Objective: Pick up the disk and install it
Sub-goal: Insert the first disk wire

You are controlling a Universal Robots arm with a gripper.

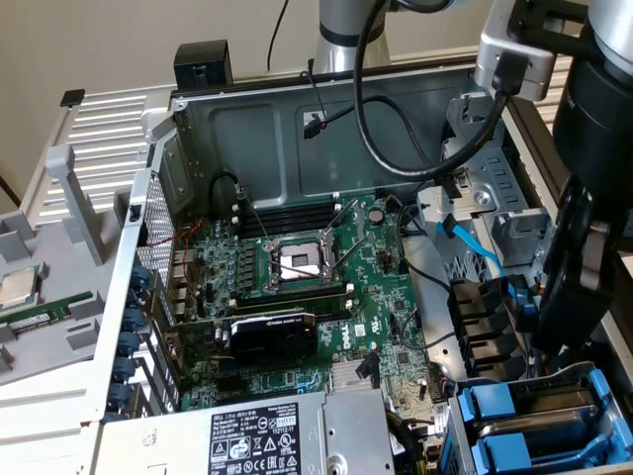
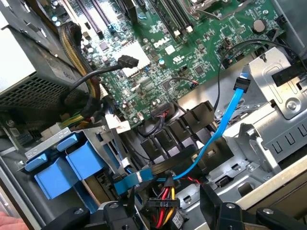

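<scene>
Pincer point(image 1: 566, 322): yours, jaws wide, holding nothing.
Blue carriers point(image 1: 495, 406) stand in the bay point(image 1: 453, 435) just below it, handles up, probably for gripping.

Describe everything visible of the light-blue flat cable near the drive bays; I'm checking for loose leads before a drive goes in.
The thin, flat, light-blue plastic-sheathed cable lies inside the open computer case, beside the green motherboard. One end carries a small black plug that looks unplugged, free over a silver metal bracket. It sweeps in a slack curve to red and yellow wires, where its other end is hidden.
</scene>
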